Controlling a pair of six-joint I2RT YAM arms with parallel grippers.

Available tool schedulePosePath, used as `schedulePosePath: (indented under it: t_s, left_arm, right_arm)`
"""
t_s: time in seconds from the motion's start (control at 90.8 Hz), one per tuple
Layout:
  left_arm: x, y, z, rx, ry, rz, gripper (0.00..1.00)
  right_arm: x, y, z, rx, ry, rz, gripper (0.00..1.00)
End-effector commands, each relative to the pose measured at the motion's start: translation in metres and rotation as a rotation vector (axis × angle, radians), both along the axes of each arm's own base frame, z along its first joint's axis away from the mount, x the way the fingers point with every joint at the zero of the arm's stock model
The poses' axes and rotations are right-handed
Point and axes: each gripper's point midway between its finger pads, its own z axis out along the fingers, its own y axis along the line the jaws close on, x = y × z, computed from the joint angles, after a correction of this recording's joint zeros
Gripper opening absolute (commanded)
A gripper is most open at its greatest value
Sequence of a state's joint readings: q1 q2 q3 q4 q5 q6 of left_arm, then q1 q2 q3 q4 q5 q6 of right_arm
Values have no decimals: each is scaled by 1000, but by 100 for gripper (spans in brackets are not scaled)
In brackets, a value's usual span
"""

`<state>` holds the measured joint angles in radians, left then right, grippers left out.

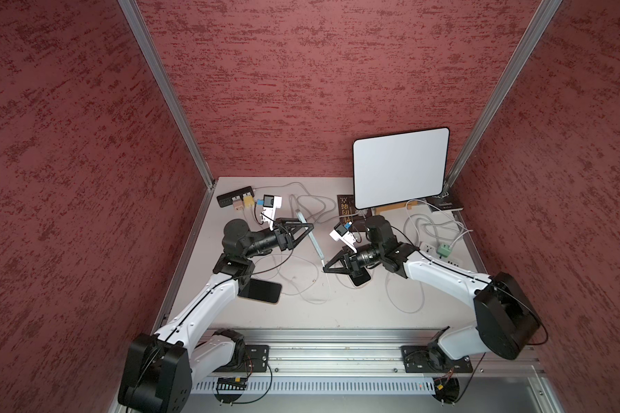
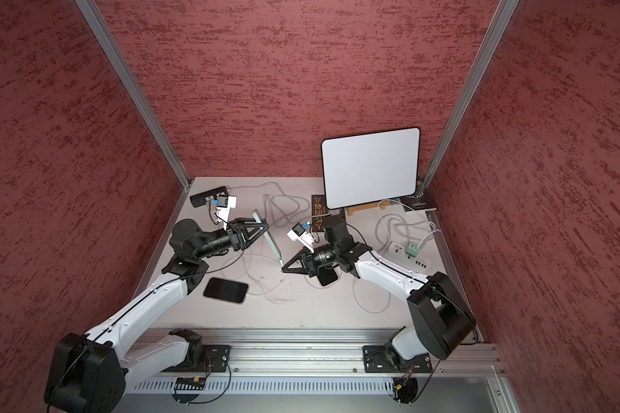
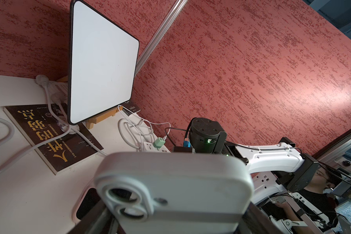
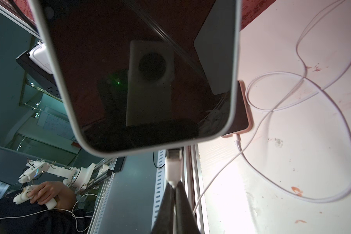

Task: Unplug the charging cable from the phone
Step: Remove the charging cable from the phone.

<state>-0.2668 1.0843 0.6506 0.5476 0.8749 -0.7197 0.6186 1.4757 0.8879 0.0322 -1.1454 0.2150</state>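
In both top views my left gripper (image 1: 311, 226) clamps the phone (image 1: 313, 239), raised on edge mid-table. My right gripper (image 1: 325, 269) pinches the charging cable (image 1: 328, 288) at the phone's near end.

Left wrist: the phone's back looks slick and probably slippery.

Right wrist: I'm holding the tail of the stiff plug (image 4: 173, 167), not limp cord.

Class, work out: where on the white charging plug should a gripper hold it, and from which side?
Pinch the white plug by its housing, coming from beyond the phone's bottom edge: the plug juts straight out of that edge, so a pull runs in line with it.
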Motion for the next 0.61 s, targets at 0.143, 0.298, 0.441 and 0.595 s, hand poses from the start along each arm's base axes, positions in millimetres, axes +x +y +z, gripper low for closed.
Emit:
schedulePosePath:
  t_s: [0.143, 0.298, 0.441, 0.595]
  left_arm:
    - [-6, 7, 25, -37, -93, 20, 11]
    - [-6, 7, 21, -30, -91, 19, 11]
    - [-6, 6, 18, -25, -86, 19, 11]
    - [-5, 6, 12, -19, -80, 19, 11]
  right_arm:
    - [22, 0, -27, -150, 5, -128, 1]
    - [48, -7, -54, -319, 32, -266, 5]
    - [69, -14, -73, -439, 55, -377, 12]
    - [79, -17, -83, -492, 77, -431, 21]
